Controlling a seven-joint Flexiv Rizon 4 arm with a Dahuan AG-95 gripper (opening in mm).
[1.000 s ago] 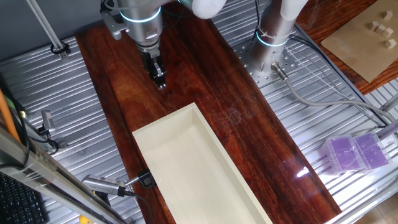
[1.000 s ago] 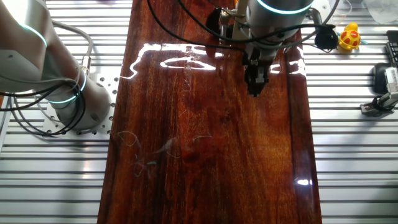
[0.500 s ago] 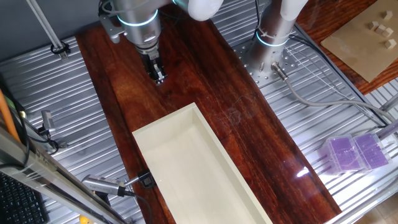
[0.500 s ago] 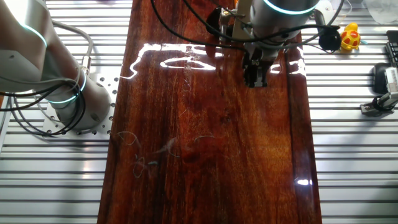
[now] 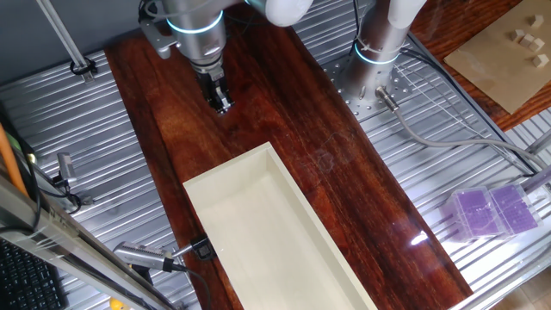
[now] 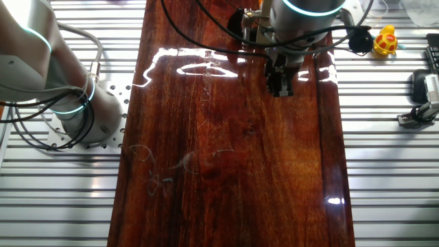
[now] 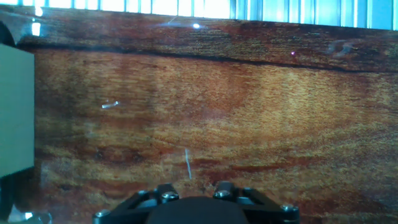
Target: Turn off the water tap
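Observation:
A metal tap-like fitting [image 5: 142, 257] with a black clamp [image 5: 201, 249] lies beside the left long side of the cream basin [image 5: 225, 176]; it is small and I cannot make out its handle. My gripper [image 5: 222, 105] hangs over the bare dark wooden board beyond the basin's far end, far from the fitting. Its fingers look pressed together with nothing between them. It also shows in the other fixed view [image 6: 280, 88]. The hand view shows only the gripper body at the bottom, bare wood, the ribbed table along the top, and the basin's edge [image 7: 15, 112] at the left.
The wooden board [image 5: 284, 103] runs down the middle of a ribbed metal table. A second arm's base [image 5: 379, 43] stands at the far right. A purple box [image 5: 492, 211] lies at the right. A yellow duck [image 6: 385, 41] sits off the board.
My gripper has moved a little away from the basin along the board and is slightly lower. Nothing else has moved.

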